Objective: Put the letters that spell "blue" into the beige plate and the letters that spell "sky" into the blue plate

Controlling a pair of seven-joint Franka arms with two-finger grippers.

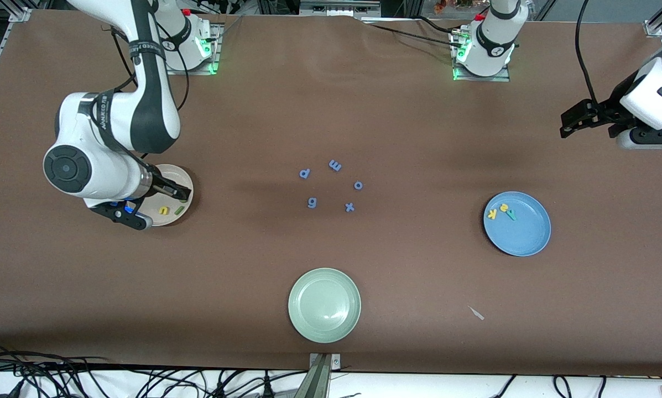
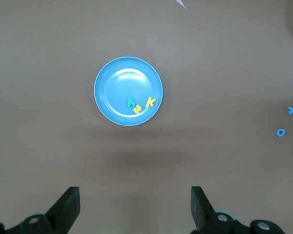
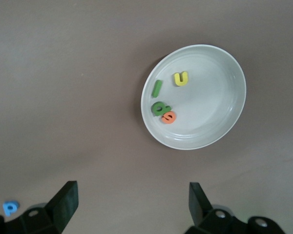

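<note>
Brown tabletop is carrying everything: the right hand (image 3: 129, 207), fingers spread, is hovering over the round cream-beige plate (image 3: 224, 122) holding green b (image 3: 159, 107), green bar l (image 3: 156, 88), yellow u (image 3: 181, 78) and orange e (image 3: 168, 117). The left hand (image 2: 135, 207), spread wide, is waiting high up, short of the round bright blue plate (image 2: 112, 92), where yellow s (image 2: 136, 110), yellow k (image 2: 150, 102) and teal y (image 2: 130, 102) are lying.

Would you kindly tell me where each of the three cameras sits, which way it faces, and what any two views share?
Front view: high across the table, facing both arm bases; shows the right gripper over the beige plate and the left gripper waiting aloft.
Left wrist view: looks down on the blue plate; own open jaws show.
Right wrist view: looks down on the beige plate; own open jaws show.
Shared: the blue plate's k appears in front and left wrist views.
</note>
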